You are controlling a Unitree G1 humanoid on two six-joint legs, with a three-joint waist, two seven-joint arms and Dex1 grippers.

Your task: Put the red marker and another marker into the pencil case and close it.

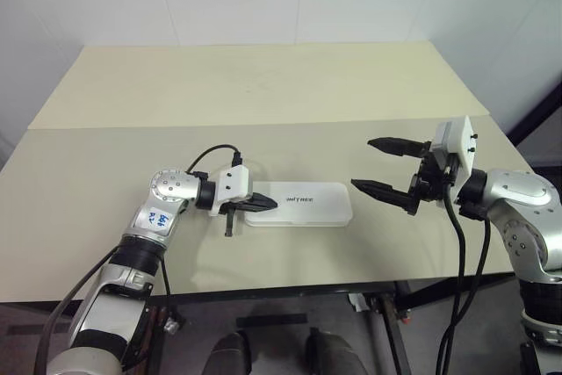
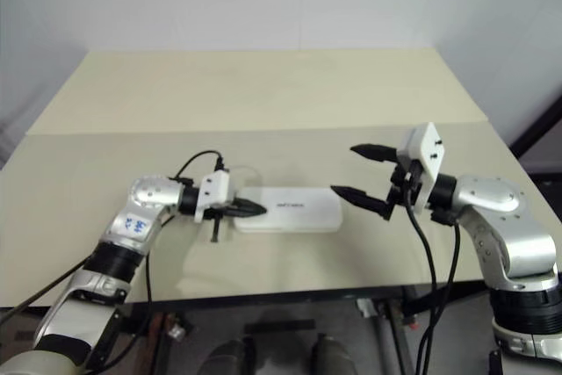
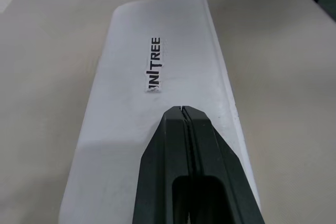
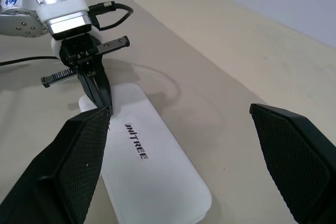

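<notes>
Left wrist view entry: pencil case, white hard shell, lid down and flat, "UNITREE" lettering uppermost. It is laid lengthwise near the front middle of the counter, within reach of both arms.

Left end effector: fingers pressed fully together, nothing held. The tip is set over the case's left end, apparently on or just above the lid; contact cannot be confirmed. The closed fingers are judged to serve as a blunt pusher for pressing the lid shut.

Right end effector: fingers spread wide, empty, held off the case's right end and apart from it. It is judged to be kept clear so the lid can be worked from the left.

Markers: none is seen outside the case; they are presumed enclosed. Closing is judged nearly or fully done.
</notes>
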